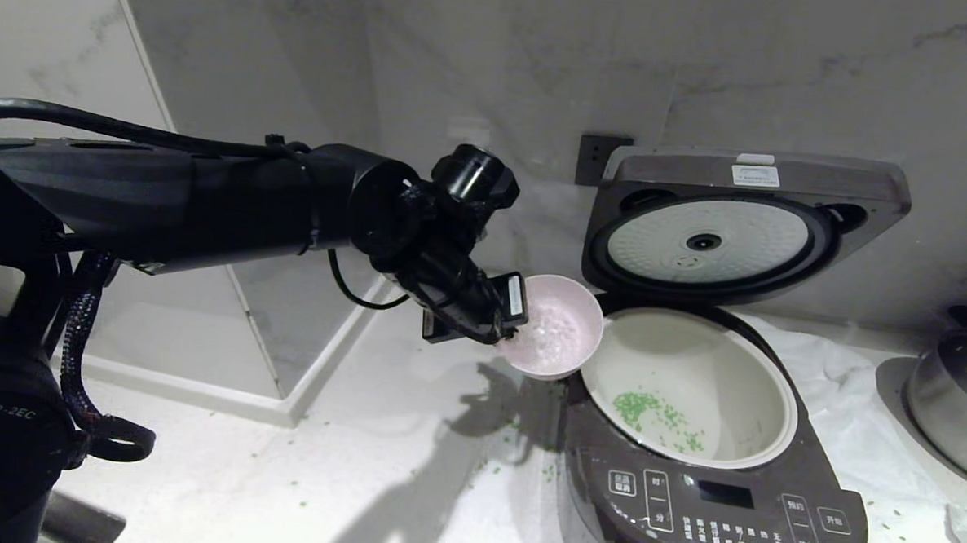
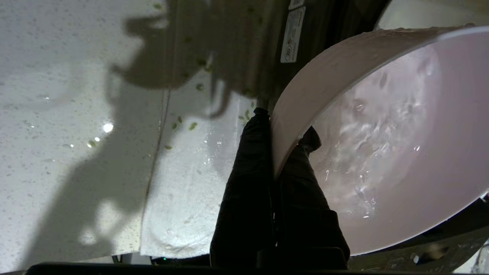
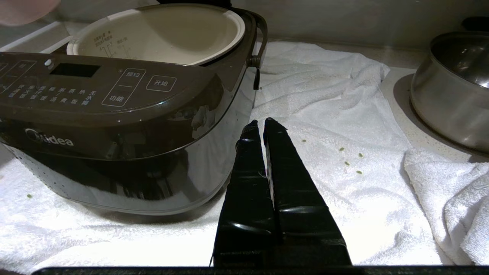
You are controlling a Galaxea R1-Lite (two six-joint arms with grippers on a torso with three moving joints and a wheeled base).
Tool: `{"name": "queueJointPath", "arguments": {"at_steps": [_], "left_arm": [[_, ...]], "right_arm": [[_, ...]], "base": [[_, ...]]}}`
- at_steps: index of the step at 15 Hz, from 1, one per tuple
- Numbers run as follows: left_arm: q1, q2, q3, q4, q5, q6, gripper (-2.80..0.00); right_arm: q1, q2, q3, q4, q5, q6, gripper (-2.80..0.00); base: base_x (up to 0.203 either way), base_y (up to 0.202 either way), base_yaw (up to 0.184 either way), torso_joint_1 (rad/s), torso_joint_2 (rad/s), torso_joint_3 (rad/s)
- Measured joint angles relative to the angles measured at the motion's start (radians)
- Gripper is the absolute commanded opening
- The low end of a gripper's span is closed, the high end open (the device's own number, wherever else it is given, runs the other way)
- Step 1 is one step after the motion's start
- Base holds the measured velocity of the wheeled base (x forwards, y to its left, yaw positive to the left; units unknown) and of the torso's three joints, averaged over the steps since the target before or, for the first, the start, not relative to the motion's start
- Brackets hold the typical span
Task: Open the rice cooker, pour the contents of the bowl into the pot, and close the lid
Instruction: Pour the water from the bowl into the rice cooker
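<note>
The rice cooker (image 1: 718,510) stands with its lid (image 1: 747,226) swung up against the wall, silvery plate facing me. Its cream pot (image 1: 733,356) has green grains (image 1: 649,409) on the bottom. My left gripper (image 1: 514,318) is shut on the rim of the pale pink bowl (image 1: 550,327), which hangs just over the cooker's left edge. In the left wrist view the fingers (image 2: 248,172) pinch the bowl (image 2: 382,145) wall, and its inside looks wet with no grains. The right gripper (image 3: 263,124) rests shut and empty beside the rice cooker (image 3: 114,114).
A shiny steel pan (image 1: 955,398) sits at the right on the counter. A white towel (image 1: 854,386) lies under and right of the cooker. Stray green grains (image 1: 517,444) dot the counter left of the cooker. A marble wall ledge (image 1: 281,410) runs along the left.
</note>
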Motion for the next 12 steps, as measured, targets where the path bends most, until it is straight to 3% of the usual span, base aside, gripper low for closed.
{"name": "queueJointPath", "arguments": {"at_steps": [7, 12], "left_arm": [[-0.119, 0.07, -0.002, -0.047, 0.0, -0.045, -2.8], [-0.153, 0.091, -0.009, -0.114, 0.001, -0.048, -2.8]], "right_arm": [[0.0, 0.0, 0.0, 0.0, 0.0, 0.0, -2.8], [0.0, 0.0, 0.0, 0.0, 0.0, 0.0, -2.8]], "base": [[0.0, 0.0, 0.0, 0.0, 0.0, 0.0], [0.0, 0.0, 0.0, 0.0, 0.0, 0.0]]}}
